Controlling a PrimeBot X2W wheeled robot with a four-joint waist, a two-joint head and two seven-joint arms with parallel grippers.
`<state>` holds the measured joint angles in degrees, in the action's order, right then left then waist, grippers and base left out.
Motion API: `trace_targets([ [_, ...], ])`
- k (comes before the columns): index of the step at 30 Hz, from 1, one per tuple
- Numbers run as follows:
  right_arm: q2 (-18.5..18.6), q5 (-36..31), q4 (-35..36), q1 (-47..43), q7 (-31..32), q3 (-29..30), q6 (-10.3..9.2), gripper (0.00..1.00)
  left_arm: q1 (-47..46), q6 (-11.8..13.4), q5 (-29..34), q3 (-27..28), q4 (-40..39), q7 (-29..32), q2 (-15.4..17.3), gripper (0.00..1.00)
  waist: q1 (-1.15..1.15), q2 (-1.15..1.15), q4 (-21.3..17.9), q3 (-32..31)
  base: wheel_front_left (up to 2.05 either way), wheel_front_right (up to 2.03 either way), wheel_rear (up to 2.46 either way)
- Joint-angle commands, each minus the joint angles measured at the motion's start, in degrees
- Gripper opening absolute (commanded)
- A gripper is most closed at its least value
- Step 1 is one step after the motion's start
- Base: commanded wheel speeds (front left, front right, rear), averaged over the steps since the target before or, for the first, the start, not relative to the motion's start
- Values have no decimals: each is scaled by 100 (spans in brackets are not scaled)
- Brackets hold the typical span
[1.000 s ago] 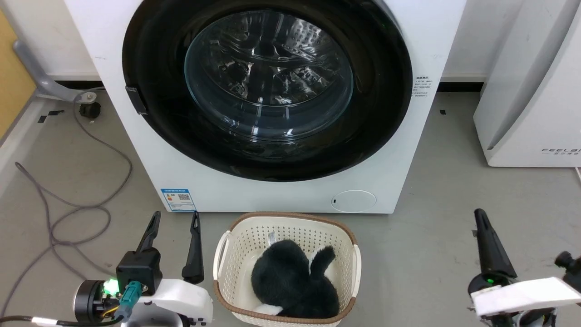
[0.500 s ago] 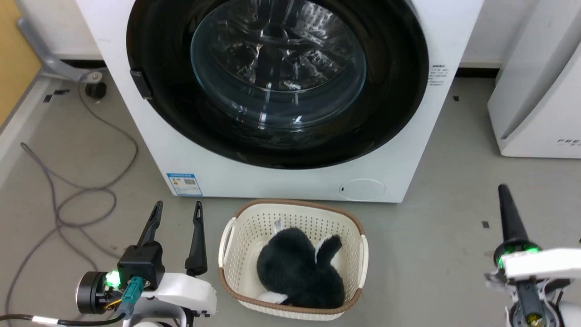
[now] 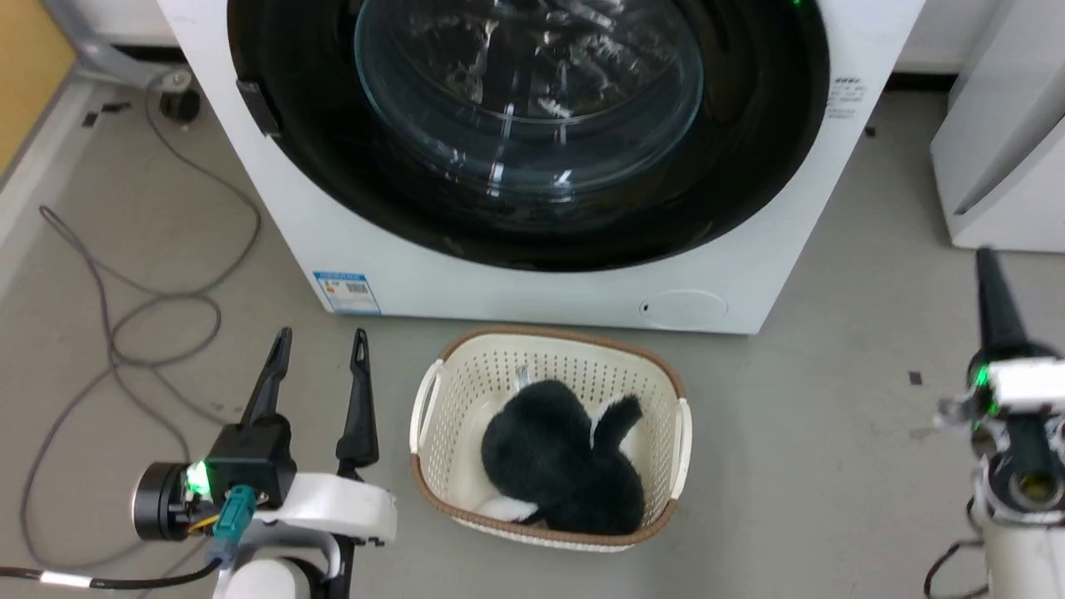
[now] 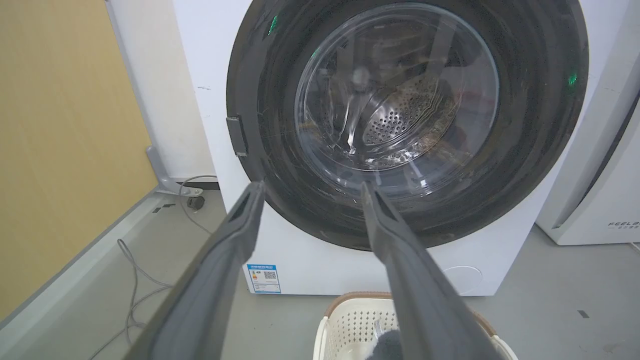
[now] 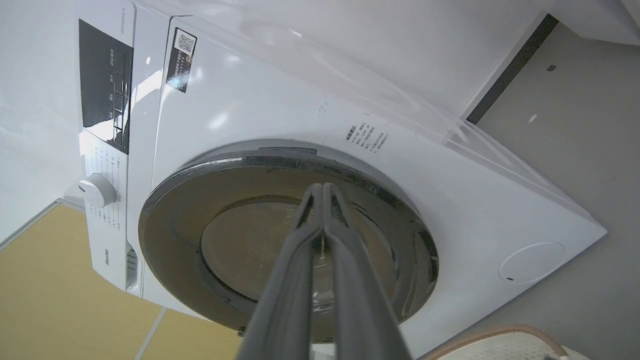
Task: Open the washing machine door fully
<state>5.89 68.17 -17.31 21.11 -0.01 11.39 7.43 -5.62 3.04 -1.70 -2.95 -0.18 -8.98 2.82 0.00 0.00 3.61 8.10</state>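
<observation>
Left gripper (image 3: pixel 323 334) hangs low over the floor, fingers spread wide and empty, tips toward the machine (image 3: pixel 532 291) but well short of it. Right gripper (image 3: pixel 988 264), off to the right, has its fingers pressed together on nothing. The door (image 3: pixel 749 175) sits shut, flat on the machine's front. A basket (image 3: pixel 676 416) holding a dark plush toy (image 3: pixel 557 466) stands between the grippers

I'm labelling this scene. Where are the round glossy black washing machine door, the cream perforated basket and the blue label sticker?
round glossy black washing machine door (image 3: pixel 528 91), head view, central glass bowl
cream perforated basket (image 3: pixel 557 333), head view, brown back rim
blue label sticker (image 3: pixel 347 292), head view, its middle
</observation>
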Motion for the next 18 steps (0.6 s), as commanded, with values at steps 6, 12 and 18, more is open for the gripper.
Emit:
trace_targets([
  [6, 288, 436, -461, 822, 30, 118, 4, 0, -265, 51, 9, -52, -94, -116, 5, 100, 0, 0, 134, 362, 0, 0, 0],
  [12, 560, 723, -859, 1552, 59, 150, 4, 0, -442, 105, -43, -121, -123, -187, 5, 100, 0, 0, 256, 648, 0, 0, 0],
  [18, 771, 963, -1276, 2160, 131, 97, 5, 0, -522, 162, -91, -182, -120, -259, 5, 100, 0, 0, 350, 795, 0, 0, 0],
])
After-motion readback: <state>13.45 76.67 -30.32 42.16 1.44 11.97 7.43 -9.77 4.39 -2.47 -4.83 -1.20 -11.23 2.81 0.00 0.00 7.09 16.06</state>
